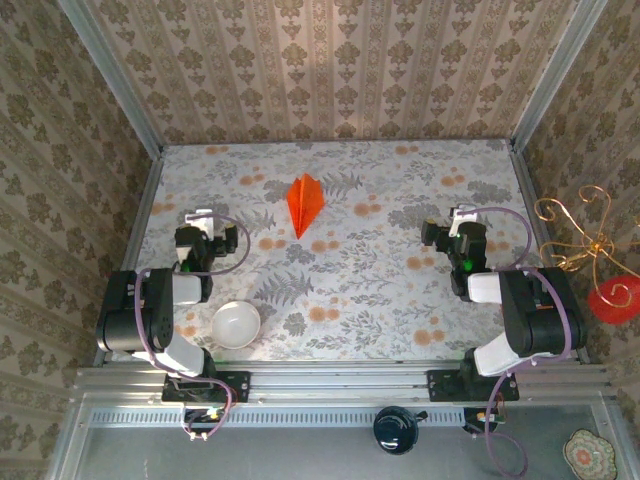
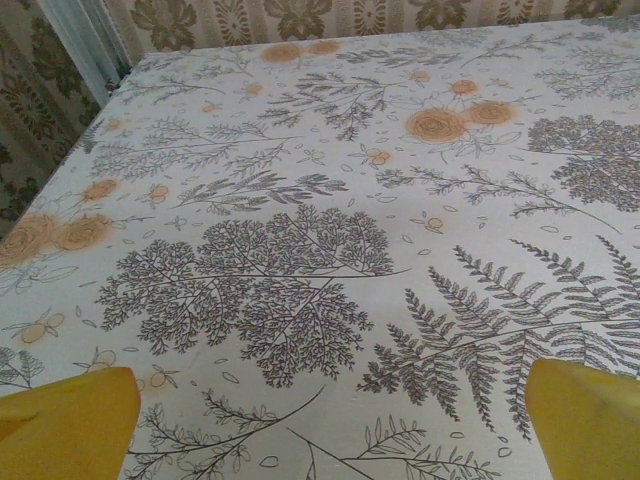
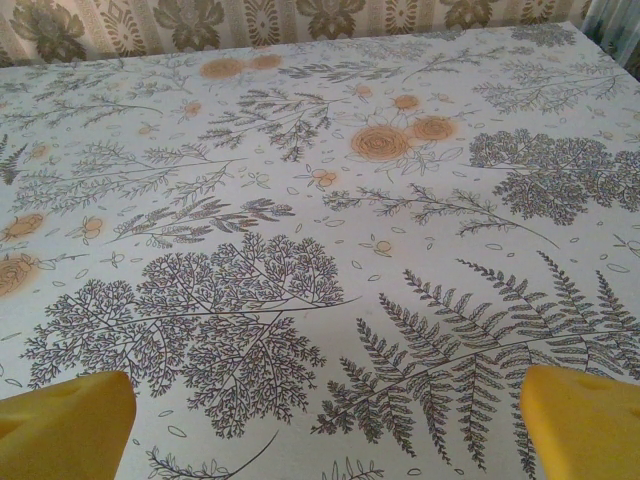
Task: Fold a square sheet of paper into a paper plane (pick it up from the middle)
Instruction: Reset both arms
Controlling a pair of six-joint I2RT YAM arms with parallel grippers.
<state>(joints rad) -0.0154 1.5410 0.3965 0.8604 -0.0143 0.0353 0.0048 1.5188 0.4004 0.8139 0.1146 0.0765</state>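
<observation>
Paper plane [image 1: 305,203] lay on the table [image 1: 400,310] toward the far side, roughly midway between my two arms, its long point aimed back at the near edge. It read as a narrow orange dart with a centre crease, and I took it for the square sheet fully folded. My left gripper [image 1: 202,217] hung over the left part of the table, well apart from the plane. Its yellow fingers [image 2: 70,425] were spread wide, with nothing but patterned cloth between them. My right gripper [image 1: 462,217] sat likewise on the right side, its yellow fingers [image 3: 580,420] spread and holding nothing. White bowl [image 1: 236,324] stood near my left base, clear of the plane. Judgement: folding looked complete, the plane set down and let go, no fold left that I could see. Crease quality was too small to judge from above.
</observation>
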